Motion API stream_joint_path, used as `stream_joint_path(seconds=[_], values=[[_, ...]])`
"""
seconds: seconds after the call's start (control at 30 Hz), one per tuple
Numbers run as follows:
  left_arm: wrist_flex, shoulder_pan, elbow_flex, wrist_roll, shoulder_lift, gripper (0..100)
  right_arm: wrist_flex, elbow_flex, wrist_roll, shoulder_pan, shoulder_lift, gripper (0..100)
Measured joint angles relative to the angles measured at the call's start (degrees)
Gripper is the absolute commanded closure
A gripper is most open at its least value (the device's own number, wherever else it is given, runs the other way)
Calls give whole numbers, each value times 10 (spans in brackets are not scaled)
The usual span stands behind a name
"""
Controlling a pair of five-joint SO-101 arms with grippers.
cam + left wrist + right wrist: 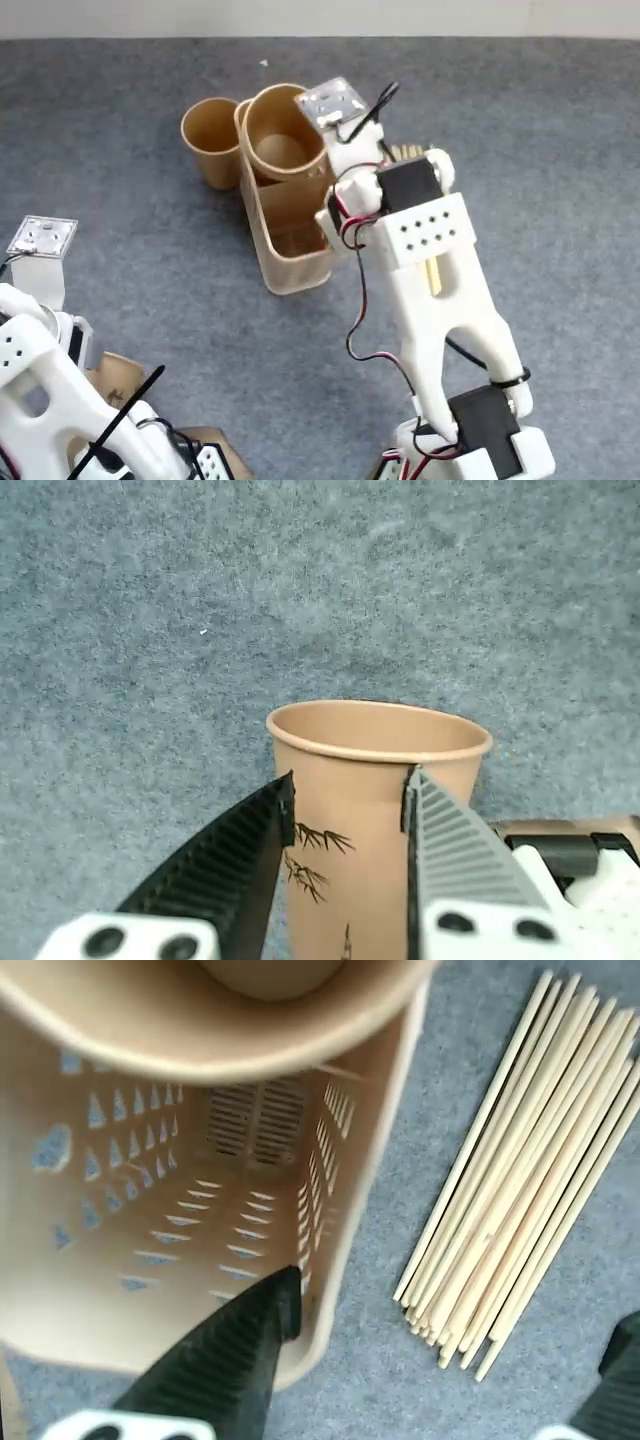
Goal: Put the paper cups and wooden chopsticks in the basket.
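My left gripper (348,805) is part open at a tan paper cup (375,760) printed with a bamboo sprig; the cup's rim stands above the fingertips, over grey carpet. In the high view this arm sits at the lower left with the brown cup (117,374) partly hidden beneath it. The tan slotted basket (290,250) stands mid-table with a paper cup (284,138) resting in its far end. Another cup (211,138) stands just outside it. My right gripper (440,1360) is open low over the basket wall (330,1190), beside the bundle of wooden chopsticks (510,1200) on the carpet.
Grey carpet covers the whole table. Chopstick ends (410,152) poke out from under the right arm (430,260), which hides most of the bundle. Open carpet lies to the far right and far left.
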Motion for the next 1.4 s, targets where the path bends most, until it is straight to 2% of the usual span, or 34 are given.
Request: stream_joint_path(seconds=[0.17,0.37,0.5,0.7,0.83,0.97,1.07,1.2,1.33,1.4], values=[[-40,-7,0,0,0,814,6,-63,0,0,-39,559],[-50,-6,0,0,0,814,51,-142,1,0,-63,559],[-76,-4,0,3,0,814,55,-135,1,0,-64,559],[-127,-5,0,19,0,814,55,24,7,0,-64,559],[-164,28,3,25,1,814,50,149,25,0,-82,559],[-213,89,14,33,44,814,17,282,31,0,-168,559],[-218,84,-18,46,90,814,-13,407,62,0,-254,559],[-152,22,-123,47,122,813,-47,581,111,15,-374,559],[-20,-68,-245,-33,125,813,-54,615,130,56,-439,559],[28,-108,-262,-73,124,813,-54,616,134,56,-442,559]])
